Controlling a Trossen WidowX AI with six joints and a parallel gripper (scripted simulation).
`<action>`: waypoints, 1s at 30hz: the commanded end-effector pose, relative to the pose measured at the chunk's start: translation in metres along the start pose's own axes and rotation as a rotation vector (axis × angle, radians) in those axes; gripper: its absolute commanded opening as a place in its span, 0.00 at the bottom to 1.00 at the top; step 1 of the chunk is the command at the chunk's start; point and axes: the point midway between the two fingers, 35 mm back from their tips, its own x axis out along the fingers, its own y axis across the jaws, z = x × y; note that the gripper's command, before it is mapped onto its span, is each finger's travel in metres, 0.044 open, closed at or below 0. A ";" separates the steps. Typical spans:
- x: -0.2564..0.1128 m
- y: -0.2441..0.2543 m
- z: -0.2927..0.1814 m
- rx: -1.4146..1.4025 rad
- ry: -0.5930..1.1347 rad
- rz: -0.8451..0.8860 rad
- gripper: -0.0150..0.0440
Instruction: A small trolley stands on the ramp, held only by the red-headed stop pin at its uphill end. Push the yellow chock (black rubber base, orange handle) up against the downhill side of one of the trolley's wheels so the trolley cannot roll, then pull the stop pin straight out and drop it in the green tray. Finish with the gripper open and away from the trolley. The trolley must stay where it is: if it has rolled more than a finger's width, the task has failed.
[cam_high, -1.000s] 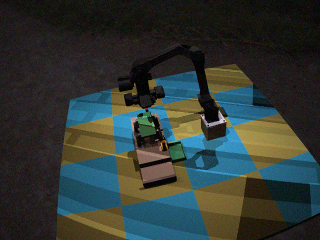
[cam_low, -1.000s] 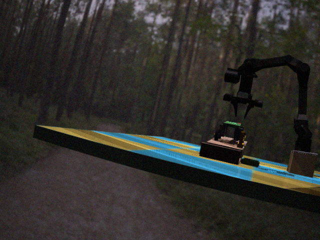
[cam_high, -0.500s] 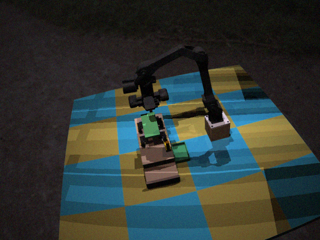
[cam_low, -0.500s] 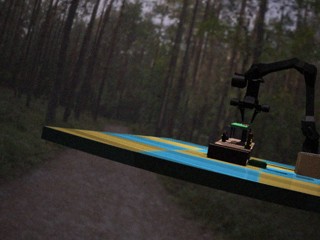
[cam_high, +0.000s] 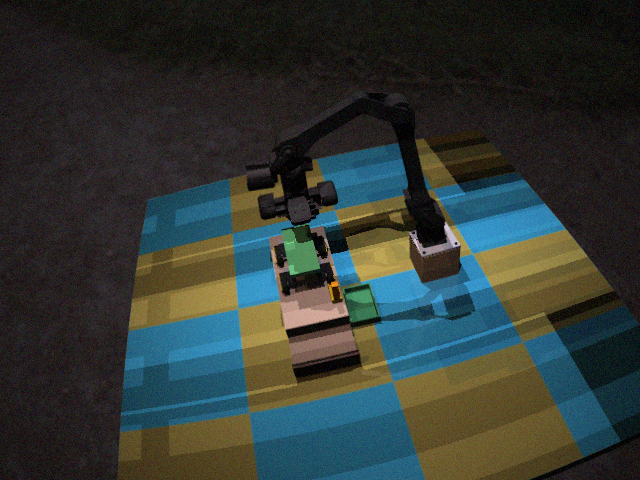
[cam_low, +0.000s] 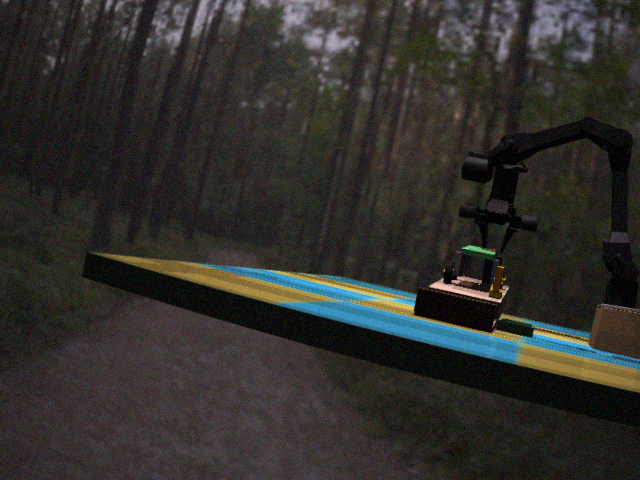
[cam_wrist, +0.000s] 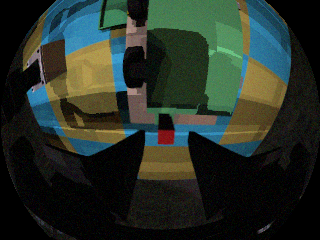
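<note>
The green-topped trolley (cam_high: 302, 258) (cam_low: 478, 252) (cam_wrist: 226, 80) stands on the ramp (cam_high: 312, 311) (cam_low: 454, 308). The chock (cam_high: 335, 292) (cam_low: 497, 281) stands upright on the ramp, just downhill of the trolley's wheel on the tray side; whether it touches the wheel is too small to tell. The stop pin's red head (cam_wrist: 166, 137) shows beyond the trolley's uphill end. My gripper (cam_low: 493, 250) (cam_wrist: 166, 135) is open and empty, pointing down above that end; in the wrist view the red head appears between the fingertips, below them. The green tray (cam_high: 361, 304) (cam_low: 515, 327) holds nothing that I can see.
The tray lies on the table against the ramp's side, between the ramp and the arm's base block (cam_high: 436, 263) (cam_low: 615, 328). The trolley's raised top stands close to the fingers. A lower step (cam_high: 323, 346) is at the ramp's downhill end. The light is dim.
</note>
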 end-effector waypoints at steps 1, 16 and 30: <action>0.007 0.000 0.000 -0.005 0.001 0.003 0.58; 0.029 0.001 0.000 -0.005 0.002 0.003 0.58; 0.033 0.001 -0.001 0.000 0.005 0.002 0.33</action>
